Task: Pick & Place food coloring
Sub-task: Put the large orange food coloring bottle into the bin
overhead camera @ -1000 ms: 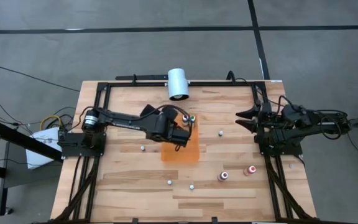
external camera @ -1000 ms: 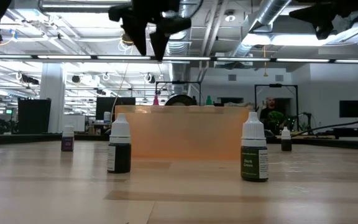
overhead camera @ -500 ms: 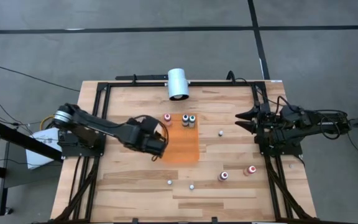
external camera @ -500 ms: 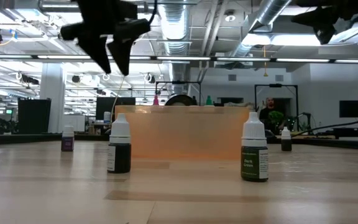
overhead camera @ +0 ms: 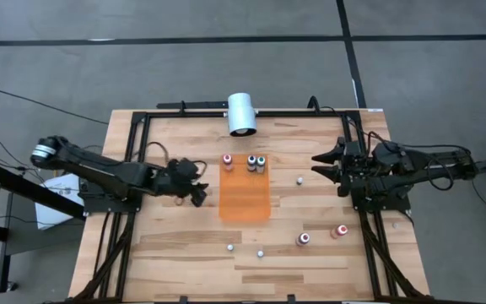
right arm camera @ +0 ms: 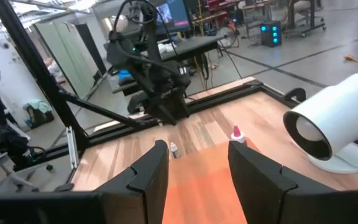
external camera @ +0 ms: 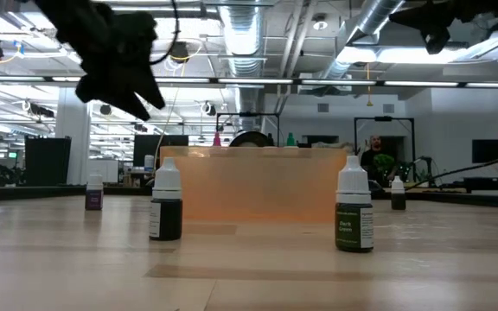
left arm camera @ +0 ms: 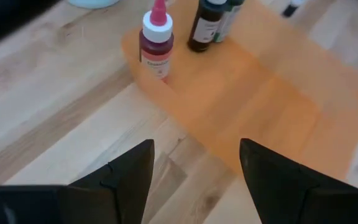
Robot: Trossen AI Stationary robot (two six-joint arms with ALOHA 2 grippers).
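Three food coloring bottles stand in a row on the far edge of the orange mat [overhead camera: 245,196]: a pink-red one [overhead camera: 227,161] [left arm camera: 156,45], a dark one [overhead camera: 251,163] and a green-capped one [overhead camera: 261,163]. Several more bottles stand apart on the wood, among them two reddish ones [overhead camera: 303,239] [overhead camera: 339,230]. In the low view a dark bottle [external camera: 166,206] and a dark green one [external camera: 353,212] stand nearest. My left gripper [overhead camera: 197,195] [left arm camera: 194,158] is open, raised, just left of the mat. My right gripper [overhead camera: 317,165] [right arm camera: 197,158] is open and waits above the table's right side.
A big white cylinder [overhead camera: 242,113] [right arm camera: 334,124] lies at the table's far edge. A black frame [overhead camera: 142,127] runs around the table, with the arm bases at its left and right. Small bottles [overhead camera: 230,247] [overhead camera: 260,252] stand toward the near edge. Bare wood lies left of the mat.
My left gripper has drawn back from above the mat's far end toward the table's left edge and now hangs beside the mat. The pink-red bottle, hidden under it before, now shows standing at the mat's far left corner. My right gripper has shifted slightly toward the table's left.
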